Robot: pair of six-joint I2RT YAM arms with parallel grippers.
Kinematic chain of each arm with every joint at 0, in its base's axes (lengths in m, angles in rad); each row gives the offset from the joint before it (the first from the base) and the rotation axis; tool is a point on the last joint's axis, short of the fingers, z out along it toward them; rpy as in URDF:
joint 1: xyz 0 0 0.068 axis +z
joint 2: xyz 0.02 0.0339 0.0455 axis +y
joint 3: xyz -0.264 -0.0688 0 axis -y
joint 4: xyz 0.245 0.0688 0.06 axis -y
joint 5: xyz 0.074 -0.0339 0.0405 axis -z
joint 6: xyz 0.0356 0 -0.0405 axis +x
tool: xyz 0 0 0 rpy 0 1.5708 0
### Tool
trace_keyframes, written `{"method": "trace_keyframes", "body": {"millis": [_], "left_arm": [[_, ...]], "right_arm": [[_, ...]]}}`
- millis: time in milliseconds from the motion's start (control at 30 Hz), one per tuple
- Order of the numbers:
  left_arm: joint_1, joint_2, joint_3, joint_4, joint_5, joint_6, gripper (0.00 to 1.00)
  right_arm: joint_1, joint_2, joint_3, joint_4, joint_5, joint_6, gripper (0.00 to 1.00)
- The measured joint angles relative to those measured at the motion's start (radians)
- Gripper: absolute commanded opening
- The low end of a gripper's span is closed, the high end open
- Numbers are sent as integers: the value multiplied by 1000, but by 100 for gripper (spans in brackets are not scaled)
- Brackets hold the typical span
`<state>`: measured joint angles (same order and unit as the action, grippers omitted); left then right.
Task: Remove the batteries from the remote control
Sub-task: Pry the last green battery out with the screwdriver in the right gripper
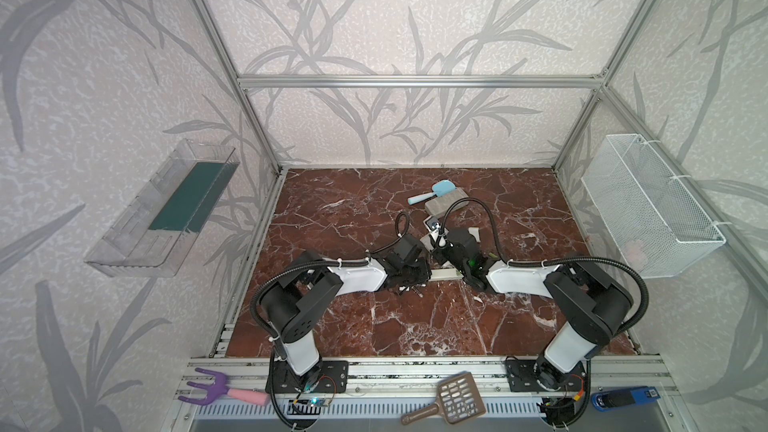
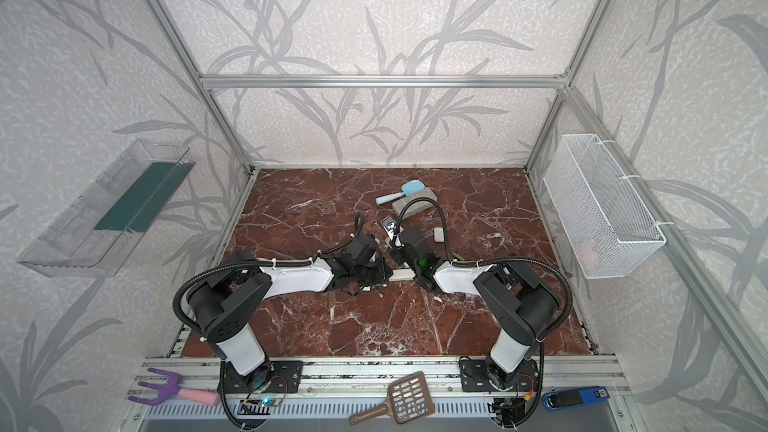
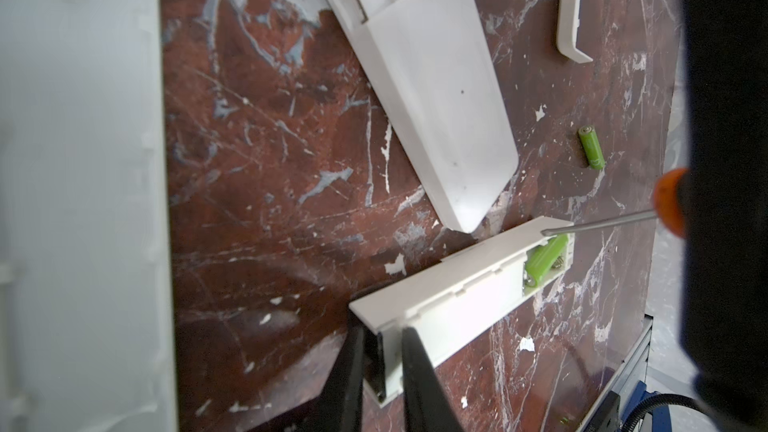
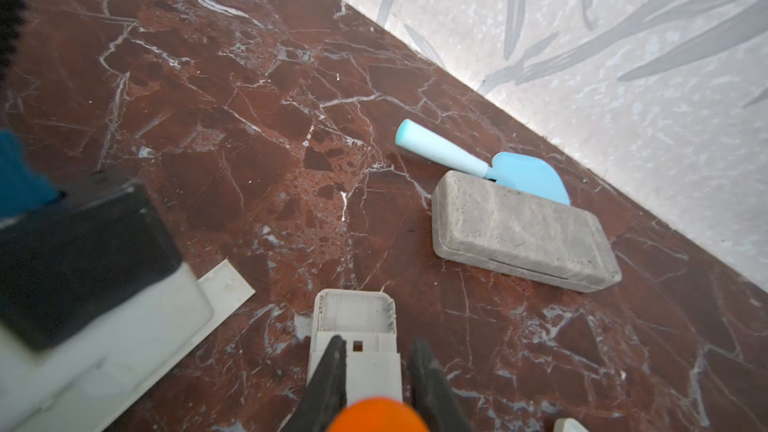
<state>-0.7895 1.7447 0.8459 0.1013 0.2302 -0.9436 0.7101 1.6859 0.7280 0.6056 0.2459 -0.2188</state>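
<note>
Battery point(image 3: 546, 259), lime green, sits in the bay at the remote's point(image 3: 449, 297) open end; a second battery point(image 3: 592, 147) lies loose near that end. Left gripper point(image 3: 384, 331) clamps the remote's opposite end to steady it — right gripper point(image 4: 378, 342) grips the screwdriver point(image 3: 602, 222), tip at the bay, probably to pry.

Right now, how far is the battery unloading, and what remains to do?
Done: one loose battery lies on the table, and the compartment of the remote is uncovered. In hand: the left gripper clamps the remote while the right gripper holds the screwdriver, its tip at the open compartment. Left: the seated battery sits inside.
</note>
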Motion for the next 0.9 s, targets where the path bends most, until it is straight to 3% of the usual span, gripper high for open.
{"method": "trace_keyframes", "body": {"millis": [267,500,900], "left_arm": [[0,0,0,0,0,0,20],[0,0,0,0,1,0,20],[1,0,0,0,3,0,20]], "right_arm": [[-24,-16,6,3,14,-31,0],[-8,-82,-4,4,-45,36,0],[24,-63,-17,2,-91,84,0]]}}
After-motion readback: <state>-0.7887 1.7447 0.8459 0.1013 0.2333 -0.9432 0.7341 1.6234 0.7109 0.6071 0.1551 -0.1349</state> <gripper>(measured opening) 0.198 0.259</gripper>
